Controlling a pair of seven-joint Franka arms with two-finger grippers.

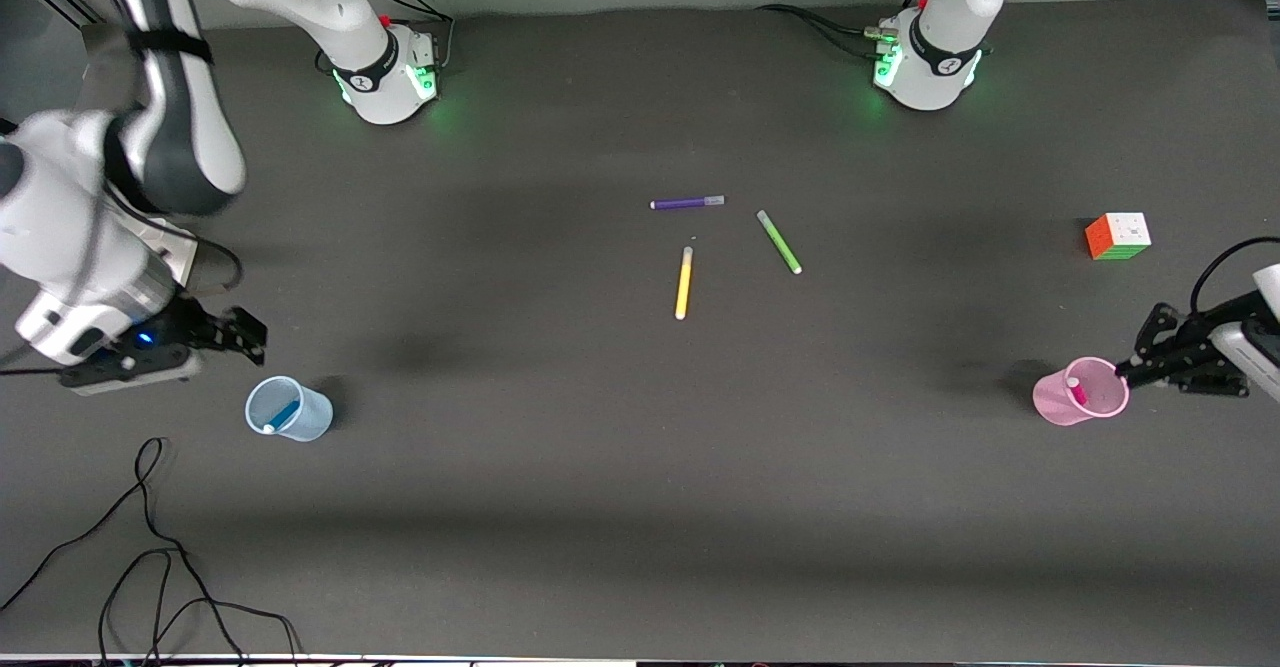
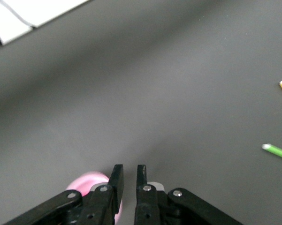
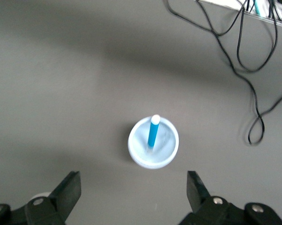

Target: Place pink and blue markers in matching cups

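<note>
The pale blue cup (image 1: 288, 409) stands toward the right arm's end of the table, with the blue marker (image 1: 282, 415) leaning inside it. In the right wrist view the cup (image 3: 153, 143) and the marker (image 3: 153, 132) lie just ahead of the fingers. My right gripper (image 1: 255, 339) (image 3: 133, 177) is wide open and empty beside the cup. The pale pink cup (image 1: 1080, 392) stands toward the left arm's end, with the pink marker (image 1: 1075, 390) in it. My left gripper (image 1: 1125, 372) (image 2: 128, 168) hangs well above this cup's rim (image 2: 89, 180), almost shut with a narrow gap, holding nothing.
A purple marker (image 1: 688, 203), a green marker (image 1: 779, 242) and a yellow marker (image 1: 684, 282) lie at the table's middle. A colour cube (image 1: 1118, 236) sits farther from the camera than the pink cup. Loose black cables (image 1: 150, 547) lie near the front edge by the blue cup.
</note>
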